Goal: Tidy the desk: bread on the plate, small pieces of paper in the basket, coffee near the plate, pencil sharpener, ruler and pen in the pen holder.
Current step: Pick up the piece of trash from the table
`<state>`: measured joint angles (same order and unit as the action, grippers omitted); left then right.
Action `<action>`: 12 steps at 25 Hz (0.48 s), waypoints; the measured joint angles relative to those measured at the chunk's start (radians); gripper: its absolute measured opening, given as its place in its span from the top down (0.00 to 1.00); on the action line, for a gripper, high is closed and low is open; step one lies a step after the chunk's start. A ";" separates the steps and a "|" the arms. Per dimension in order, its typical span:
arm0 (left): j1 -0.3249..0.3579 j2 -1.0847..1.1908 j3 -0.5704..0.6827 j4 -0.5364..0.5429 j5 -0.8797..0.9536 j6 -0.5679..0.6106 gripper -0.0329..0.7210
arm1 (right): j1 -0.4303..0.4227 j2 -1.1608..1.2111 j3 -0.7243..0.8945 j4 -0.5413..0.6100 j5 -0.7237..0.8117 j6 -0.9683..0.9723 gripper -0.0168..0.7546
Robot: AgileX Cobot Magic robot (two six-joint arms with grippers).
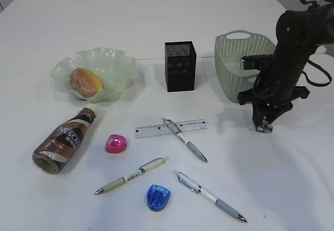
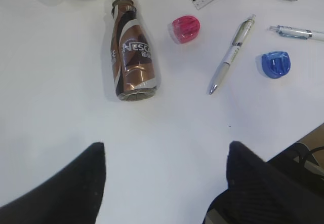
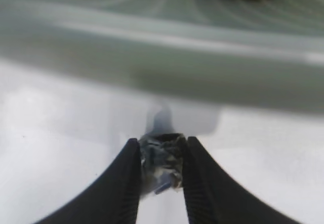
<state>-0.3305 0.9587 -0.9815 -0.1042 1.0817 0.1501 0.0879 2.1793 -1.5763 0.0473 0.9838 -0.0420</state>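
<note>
While the right gripper is still closing on a crumpled scrap of paper, its two dark fingers frame the wad from either side, low over the white table and just in front of the pale green basket. In the wrist view the basket's wall fills the upper frame, blurred and close — so the load has to clear that rim before it is let go. As I judge it, the step goes best with a straight lift first, then a short carry over the rim and a release only once the wad hangs above the open inside; letting go early would drop it against the outer wall. The jaws look centred, though the paper is light and could cling to a finger.

The left gripper hangs above bare table with its jaws parted and nothing between them. Ahead of it lies the coffee bottle on its side, near the green plate that already holds the bread. Farther out are a pink sharpener, a blue sharpener, a clear ruler with one pen lying across it, and two more pens apart from it. The black mesh pen holder stands between plate and basket — none of this blocks the short path to the basket.
</note>
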 joint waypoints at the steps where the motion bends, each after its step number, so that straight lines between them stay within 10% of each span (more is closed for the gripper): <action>1: 0.000 0.000 0.000 0.000 0.000 0.000 0.26 | 0.000 0.000 0.000 -0.002 0.002 0.000 0.64; 12: 0.000 0.000 0.000 0.002 0.000 0.000 0.26 | 0.000 0.000 0.000 -0.034 0.006 0.000 0.90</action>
<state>-0.3305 0.9587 -0.9815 -0.1024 1.0817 0.1501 0.0879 2.1793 -1.5763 0.0133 0.9897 -0.0420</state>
